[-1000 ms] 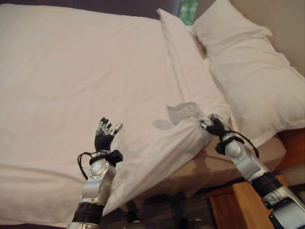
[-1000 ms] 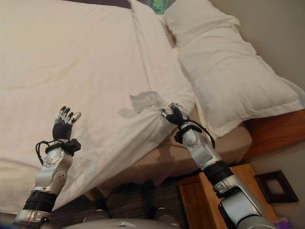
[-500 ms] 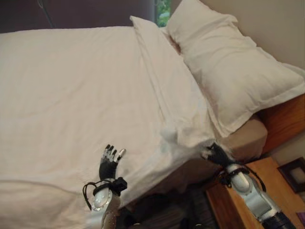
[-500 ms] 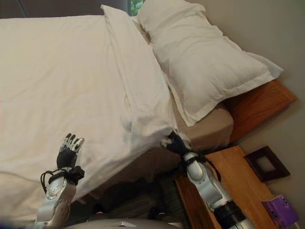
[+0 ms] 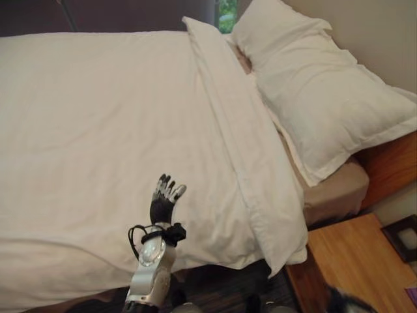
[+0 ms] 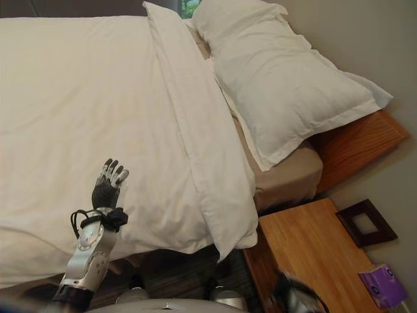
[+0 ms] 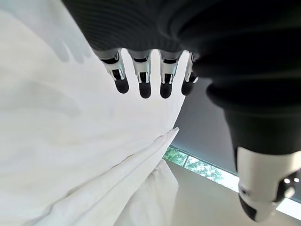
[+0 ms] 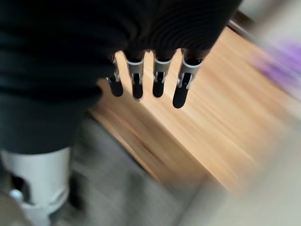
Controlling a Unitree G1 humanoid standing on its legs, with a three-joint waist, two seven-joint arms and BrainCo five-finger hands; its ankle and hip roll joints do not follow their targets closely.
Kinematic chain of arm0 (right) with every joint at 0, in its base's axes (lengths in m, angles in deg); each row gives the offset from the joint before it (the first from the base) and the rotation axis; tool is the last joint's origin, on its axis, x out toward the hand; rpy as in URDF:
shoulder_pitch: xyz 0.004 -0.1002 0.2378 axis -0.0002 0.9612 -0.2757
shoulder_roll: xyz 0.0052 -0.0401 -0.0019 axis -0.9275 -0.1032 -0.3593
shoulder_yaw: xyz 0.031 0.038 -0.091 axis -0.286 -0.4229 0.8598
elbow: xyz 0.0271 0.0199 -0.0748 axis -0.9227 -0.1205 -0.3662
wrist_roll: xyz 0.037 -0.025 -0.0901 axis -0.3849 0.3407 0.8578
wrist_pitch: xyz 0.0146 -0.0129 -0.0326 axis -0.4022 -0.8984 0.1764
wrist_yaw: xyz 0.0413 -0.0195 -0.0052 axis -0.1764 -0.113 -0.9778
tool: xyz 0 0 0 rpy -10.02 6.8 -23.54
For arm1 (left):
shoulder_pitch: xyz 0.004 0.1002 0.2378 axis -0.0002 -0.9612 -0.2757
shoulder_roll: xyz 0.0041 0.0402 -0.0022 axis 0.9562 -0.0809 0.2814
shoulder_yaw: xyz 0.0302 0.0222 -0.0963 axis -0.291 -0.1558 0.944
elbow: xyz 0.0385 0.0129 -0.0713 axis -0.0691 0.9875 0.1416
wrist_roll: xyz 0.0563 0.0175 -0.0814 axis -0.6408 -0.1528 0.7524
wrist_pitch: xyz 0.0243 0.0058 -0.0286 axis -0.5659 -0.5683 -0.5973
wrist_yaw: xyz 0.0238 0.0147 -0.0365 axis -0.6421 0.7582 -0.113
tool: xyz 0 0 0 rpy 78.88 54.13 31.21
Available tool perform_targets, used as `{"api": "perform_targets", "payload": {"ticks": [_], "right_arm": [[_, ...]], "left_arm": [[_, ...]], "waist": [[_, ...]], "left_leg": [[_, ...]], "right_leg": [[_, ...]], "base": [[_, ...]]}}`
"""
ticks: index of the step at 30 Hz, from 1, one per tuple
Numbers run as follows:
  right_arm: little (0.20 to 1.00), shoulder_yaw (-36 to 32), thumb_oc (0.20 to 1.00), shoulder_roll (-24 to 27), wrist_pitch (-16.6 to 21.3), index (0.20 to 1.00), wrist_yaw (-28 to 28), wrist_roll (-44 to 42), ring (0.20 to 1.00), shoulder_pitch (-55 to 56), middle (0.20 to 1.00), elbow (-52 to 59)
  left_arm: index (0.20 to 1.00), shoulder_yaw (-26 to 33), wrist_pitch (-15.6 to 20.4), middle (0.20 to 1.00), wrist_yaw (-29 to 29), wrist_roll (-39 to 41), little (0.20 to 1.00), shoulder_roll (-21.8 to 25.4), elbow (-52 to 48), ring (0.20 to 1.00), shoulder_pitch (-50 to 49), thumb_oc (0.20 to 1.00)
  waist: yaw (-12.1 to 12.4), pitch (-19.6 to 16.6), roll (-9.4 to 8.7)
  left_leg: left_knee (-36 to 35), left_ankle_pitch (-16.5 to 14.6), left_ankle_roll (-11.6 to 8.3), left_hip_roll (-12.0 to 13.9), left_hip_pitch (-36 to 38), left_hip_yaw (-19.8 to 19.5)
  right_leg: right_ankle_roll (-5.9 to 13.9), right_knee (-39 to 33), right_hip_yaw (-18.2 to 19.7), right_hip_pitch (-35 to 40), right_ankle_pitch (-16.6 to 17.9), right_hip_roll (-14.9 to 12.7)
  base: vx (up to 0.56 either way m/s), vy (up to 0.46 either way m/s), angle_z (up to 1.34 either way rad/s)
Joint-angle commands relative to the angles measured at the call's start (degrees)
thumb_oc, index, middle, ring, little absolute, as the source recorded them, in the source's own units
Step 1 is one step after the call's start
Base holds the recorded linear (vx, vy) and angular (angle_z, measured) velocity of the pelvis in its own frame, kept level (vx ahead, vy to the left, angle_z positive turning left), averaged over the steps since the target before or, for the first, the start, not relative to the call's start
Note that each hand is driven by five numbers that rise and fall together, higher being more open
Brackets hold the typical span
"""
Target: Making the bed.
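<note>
A white duvet [image 5: 111,130] lies spread flat over the bed. Its folded top edge [image 5: 241,130] runs down the bed, and its corner [image 5: 287,248] hangs over the near side. A large white pillow [image 5: 326,98] rests at the head on the right. My left hand [image 5: 161,207] is raised above the duvet's near edge, its fingers [image 7: 143,77] straight and holding nothing. My right hand [image 6: 296,298] is a blur low at the right, by the nightstand. Its fingers [image 8: 157,77] are straight and empty over the wood.
A wooden nightstand [image 5: 352,261] stands beside the bed at the lower right, with a dark picture frame [image 6: 365,223] and a purple packet [image 6: 384,285] on it. The wooden headboard [image 6: 365,140] runs behind the pillow. Bare beige mattress [image 5: 335,192] shows below the pillow.
My right hand has let go of the duvet corner and dropped to the nightstand. The corner has fallen over the bed's edge and the duvet lies flatter. The camera has shifted.
</note>
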Motion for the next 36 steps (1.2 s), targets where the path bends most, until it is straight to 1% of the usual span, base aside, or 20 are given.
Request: {"api": "perform_targets", "payload": {"ticks": [1, 4, 6, 7, 8, 10, 11, 12, 15, 16, 17, 18, 19, 20, 21, 22, 23, 24, 28, 36], "right_arm": [[1.000, 0.9, 1.000, 4.9, -2.3, 1.000, 0.1, -2.3, 1.000, -1.1, 1.000, 0.8], [1.000, -6.6, 1.000, 8.4, -3.9, 1.000, 3.0, -4.5, 1.000, 0.5, 1.000, -4.8], [1.000, -8.0, 1.000, 9.3, -4.3, 1.000, 3.6, -5.1, 1.000, 0.8, 1.000, -5.5], [1.000, -10.7, 1.000, 13.2, -3.4, 1.000, 3.3, -6.5, 1.000, -0.7, 1.000, -4.1], [1.000, -10.7, 1.000, 13.3, -3.4, 1.000, 3.3, -6.5, 1.000, -0.7, 1.000, -4.1], [1.000, -11.9, 1.000, 16.8, -1.9, 1.000, 3.1, -8.7, 1.000, -3.0, 1.000, -0.2], [0.457, -12.3, 0.457, 18.0, -0.9, 0.457, 2.5, -11.5, 0.457, -5.3, 0.457, 3.3], [0.200, -12.3, 0.200, 18.1, -1.0, 0.200, 2.4, -11.6, 0.200, -5.3, 0.200, 3.4], [0.200, -11.9, 0.200, 17.6, 1.0, 0.200, 5.5, -17.0, 0.200, -8.7, 0.200, 24.6], [0.200, -14.2, 0.200, 14.0, 2.5, 0.200, 7.4, -23.7, 0.200, -10.0, 0.200, 34.1], [0.200, -14.3, 0.200, 13.9, 2.3, 0.200, 7.4, -23.7, 0.200, -9.8, 0.200, 34.3], [0.200, -15.1, 0.200, 10.8, 3.9, 0.200, 8.1, -27.6, 0.200, -9.7, 0.200, 38.1], [0.200, -15.0, 0.200, 4.6, 4.8, 0.200, 8.0, -34.8, 0.200, -13.7, 0.200, 32.4], [0.200, -14.9, 0.200, 4.5, 5.1, 0.200, 8.1, -35.0, 0.200, -14.1, 0.200, 32.0], [0.200, -11.4, 0.200, -4.4, 9.5, 0.200, 7.3, -44.1, 0.200, -16.9, 0.200, 39.5], [0.200, -12.2, 0.200, -6.0, 10.8, 0.200, 6.4, -50.0, 0.200, -18.7, 0.200, 42.5], [0.200, -12.3, 0.200, -6.0, 10.8, 0.200, 6.4, -50.1, 0.200, -18.8, 0.200, 42.5], [0.200, -13.7, 0.200, -7.0, 12.8, 0.200, 5.9, -60.4, 0.200, -21.6, 0.200, 46.9], [0.200, -17.7, 0.200, -13.0, 18.0, 0.200, 1.2, -84.3, 0.200, -23.7, 0.200, 48.4], [0.200, -20.5, 0.200, -15.0, 20.6, 0.200, 1.9, -89.8, 0.200, -27.4, 0.200, 44.7]], "left_arm": [[1.000, -0.3, 2.2, 1.000, 1.8, -3.3, 1.000, 0.8, -4.7, 1.000, 1.8, 1.000], [1.000, 1.5, 1.7, 1.000, 3.7, -2.0, 1.000, -0.3, -5.7, 1.000, -0.9, 1.000], [1.000, 1.7, 1.7, 1.000, 4.2, -1.6, 1.000, -0.5, -5.6, 1.000, -1.3, 1.000], [1.000, 2.7, 1.5, 1.000, 5.9, -1.0, 1.000, -0.5, -6.9, 1.000, -2.3, 1.000], [1.000, 2.7, 1.5, 1.000, 5.9, -1.0, 1.000, -0.5, -6.9, 1.000, -2.3, 1.000], [1.000, 3.2, 1.5, 1.000, 6.5, -0.4, 1.000, -0.3, -7.1, 1.000, -2.6, 1.000], [1.000, 2.8, 1.7, 1.000, 6.6, -0.3, 1.000, -0.1, -6.9, 1.000, -2.4, 1.000], [1.000, 2.8, 1.7, 1.000, 6.6, -0.2, 1.000, -0.2, -6.8, 1.000, -2.3, 1.000], [1.000, 2.4, 1.9, 1.000, 5.2, -1.6, 1.000, -0.9, -5.7, 1.000, -1.3, 1.000], [1.000, 2.3, 1.9, 1.000, 4.2, -1.9, 1.000, -1.3, -5.1, 1.000, -0.6, 1.000], [1.000, 2.2, 1.9, 1.000, 4.2, -1.9, 1.000, -1.2, -5.1, 1.000, -0.6, 1.000], [1.000, 2.3, 2.0, 1.000, 3.7, -1.9, 1.000, -1.4, -5.0, 1.000, -0.5, 1.000], [1.000, 0.9, 2.5, 1.000, 4.0, -2.4, 1.000, -1.5, -4.3, 1.000, -0.1, 1.000], [1.000, 1.0, 2.5, 1.000, 4.0, -2.4, 1.000, -1.4, -4.2, 1.000, 0.1, 1.000], [1.000, 0.6, 2.4, 1.000, 2.3, -0.6, 1.000, -1.8, -1.0, 1.000, 1.4, 1.000], [1.000, 0.5, 2.3, 1.000, 1.5, -0.6, 1.000, -1.1, 0.5, 1.000, 1.7, 1.000], [1.000, 0.4, 2.3, 1.000, 1.5, -0.6, 1.000, -1.1, 0.5, 1.000, 1.8, 1.000], [1.000, 0.5, 2.1, 1.000, 1.4, 0.5, 1.000, 0.0, 2.2, 1.000, 2.6, 1.000], [1.000, 2.1, 2.9, 1.000, 2.8, 5.8, 1.000, 1.0, 4.0, 1.000, 3.6, 1.000], [1.000, 1.5, 3.6, 1.000, 3.8, 8.6, 1.000, 1.0, 7.6, 1.000, 6.3, 1.000]], "waist": [[-0.8, -4.4, 1.89], [-1.2, -4.5, 2.25], [-1.3, -4.4, 2.24], [-1.4, -4.5, 2.00], [-1.4, -4.5, 2.03], [-1.4, -4.7, 1.63], [-1.4, -4.9, 1.35], [-1.4, -4.9, 1.37], [-0.9, -5.4, 0.44], [-0.9, -5.5, 0.31], [-0.8, -5.5, 0.24], [-0.8, -5.6, 0.38], [0.3, -5.7, 0.90], [0.2, -5.6, 0.76], [1.0, -5.5, 1.66], [1.4, -5.5, 1.95], [1.4, -5.5, 1.91], [2.4, -5.6, 2.24], [3.7, -5.9, 2.71], [4.9, -5.0, 4.48]], "left_leg": [[0.9, 0.5, -2.81, 2.8, 1.9, 2.9], [0.9, 0.6, -2.91, 2.2, 0.8, 3.1], [0.9, 0.6, -2.88, 2.2, 0.5, 3.2], [0.9, 0.6, -2.77, 2.0, 0.1, 3.5], [0.9, 0.6, -2.76, 2.0, 0.1, 3.5], [0.9, 0.5, -2.66, 1.8, -0.1, 3.7], [0.9, 0.4, -2.58, 1.7, -0.3, 3.8], [0.9, 0.4, -2.57, 1.7, -0.3, 3.8], [0.9, 0.2, -2.21, 1.6, -0.9, 3.8], [0.9, 0.1, -2.01, 1.5, -1.2, 3.8], [0.9, 0.1, -2.00, 1.5, -1.2, 3.8], [0.9, 0.0, -1.90, 1.5, -1.3, 3.7], [0.9, -0.1, -1.65, 1.4, -1.5, 3.3], [0.9, -0.1, -1.64, 1.3, -1.5, 3.3], [0.9, -0.2, -1.47, 1.0, -1.5, 3.1], [0.9, -0.2, -1.43, 0.9, -1.5, 2.8], [0.9, -0.2, -1.42, 0.9, -1.4, 2.7], [0.9, -0.1, -1.57, 0.8, -1.6, 2.2], [0.9, 0.2, -1.90, 0.5, -2.7, 0.7], [0.9, 1.3, -2.61, 0.7, -5.3, -0.7]], "right_leg": [[1.39, 0.9, -1.6, -1.6, 0.6, -0.5], [2.53, 0.9, -1.9, -2.9, 1.6, -1.9], [2.82, 0.9, -1.9, -3.1, 1.7, -2.2], [3.39, 0.9, -1.8, -3.6, 2.4, -2.8], [3.40, 0.9, -1.8, -3.6, 2.4, -2.8], [3.75, 0.9, -1.6, -4.0, 2.9, -3.1], [3.91, 0.9, -1.3, -4.4, 3.1, -3.3], [3.92, 0.9, -1.3, -4.4, 3.2, -3.3], [4.14, 0.9, -1.0, -5.1, 3.9, -3.8], [4.18, 0.9, -0.9, -5.3, 4.2, -4.0], [4.19, 0.9, -0.9, -5.3, 4.2, -4.0], [4.17, 0.9, -0.8, -5.4, 4.2, -4.0], [4.19, 0.9, -1.1, -5.3, 4.1, -4.2], [4.21, 0.9, -1.1, -5.2, 4.0, -4.3], [4.19, 0.9, -1.6, -4.9, 4.0, -4.7], [4.21, 0.9, -1.8, -4.8, 4.0, -4.9], [4.22, 0.9, -1.9, -4.7, 4.0, -4.9], [4.26, 0.9, -2.6, -4.3, 3.8, -5.3], [4.27, 0.9, -3.7, -4.1, 3.5, -5.6], [4.16, 0.9, -4.7, -5.3, 3.1, -5.7]], "base": [[-0.02, 0.080, 0.01], [-0.04, 0.082, -0.04], [-0.03, 0.060, 0.03], [-0.02, 0.049, 0.05], [-0.02, 0.082, 0.00], [-0.01, 0.048, 0.00], [0.00, 0.000, 0.00], [-0.01, 0.043, 0.00], [0.01, 0.037, -0.03], [0.01, 0.022, -0.05], [0.01, 0.034, -0.03], [0.02, 0.042, -0.01], [0.02, 0.042, 0.00], [0.05, 0.076, 0.03], [0.05, 0.073, 0.09], [0.05, 0.073, 0.14], [0.05, 0.054, 0.24], [0.05, 0.035, 0.32], [0.03, 0.032, 0.46], [0.00, -0.019, 0.14]]}}
